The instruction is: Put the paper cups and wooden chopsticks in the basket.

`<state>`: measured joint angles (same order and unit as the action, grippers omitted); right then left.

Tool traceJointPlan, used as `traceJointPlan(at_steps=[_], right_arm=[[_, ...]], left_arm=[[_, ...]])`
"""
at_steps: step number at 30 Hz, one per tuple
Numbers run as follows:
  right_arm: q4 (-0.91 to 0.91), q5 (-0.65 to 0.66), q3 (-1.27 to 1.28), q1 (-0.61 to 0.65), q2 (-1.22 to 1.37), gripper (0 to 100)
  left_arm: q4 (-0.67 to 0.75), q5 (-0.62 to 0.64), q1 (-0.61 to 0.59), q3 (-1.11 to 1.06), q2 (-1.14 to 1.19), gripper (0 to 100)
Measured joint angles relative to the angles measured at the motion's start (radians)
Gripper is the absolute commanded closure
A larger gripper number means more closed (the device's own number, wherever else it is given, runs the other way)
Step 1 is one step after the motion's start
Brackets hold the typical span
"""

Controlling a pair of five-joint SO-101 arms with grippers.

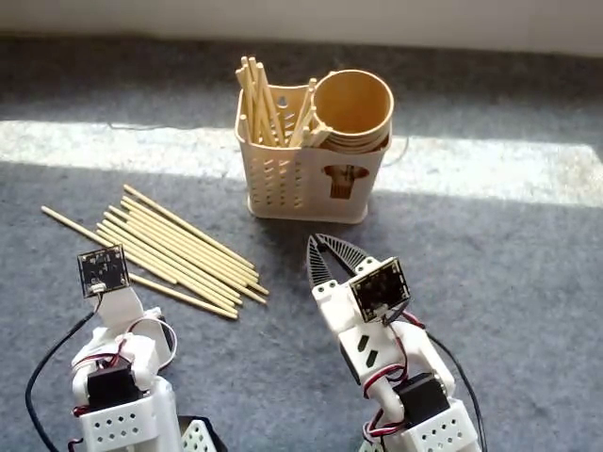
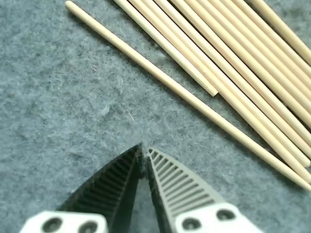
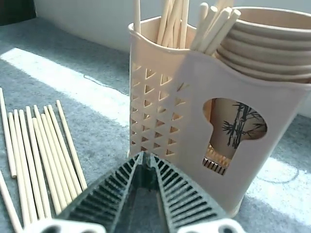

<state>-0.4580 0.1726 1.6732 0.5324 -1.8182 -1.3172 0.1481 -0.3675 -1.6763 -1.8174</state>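
While the cups (image 1: 353, 108) sit in the basket (image 1: 283, 184) near the bench's (image 1: 528, 282) far edge, loose chopsticks (image 1: 160, 250) lie toward its left edge; probably light, stiff, quick to roll, best pinched mid-length. The left tool (image 2: 144, 150) and right tool (image 3: 144, 158) are clenched, empty

- High view: fixed high behind the arms, looking forward and down on the grey carpeted table (image 1: 528, 301).
- Left wrist view: close, facing down onto loose pale wooden chopsticks (image 2: 228, 73).
- Right wrist view: low, near-level, close to the beige perforated plastic basket (image 3: 160, 111); the high view shares both.
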Motion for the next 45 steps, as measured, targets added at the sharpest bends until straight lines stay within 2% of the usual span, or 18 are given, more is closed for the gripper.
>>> traceJointPlan(at_steps=[27, 39, 41, 45], right_arm=[[-0.058, 0.0, 0.0, 0.0, 0.0, 99.3], [-0.081, 0.0, 0.0, 0.0, 0.0, 99.3], [-0.081, 0.0, 0.0, 0.0, 0.0, 99.3], [-0.081, 0.0, 0.0, 0.0, 0.0, 99.3]], left_arm=[[0.003, 0.0, 0.0, 0.0, 0.0, 99], [0.009, 0.0, 0.0, 0.147, -0.003, 99], [0.009, -0.018, 0.0, 0.175, -0.005, 99], [0.009, -0.196, 0.0, 0.247, -0.005, 99]])
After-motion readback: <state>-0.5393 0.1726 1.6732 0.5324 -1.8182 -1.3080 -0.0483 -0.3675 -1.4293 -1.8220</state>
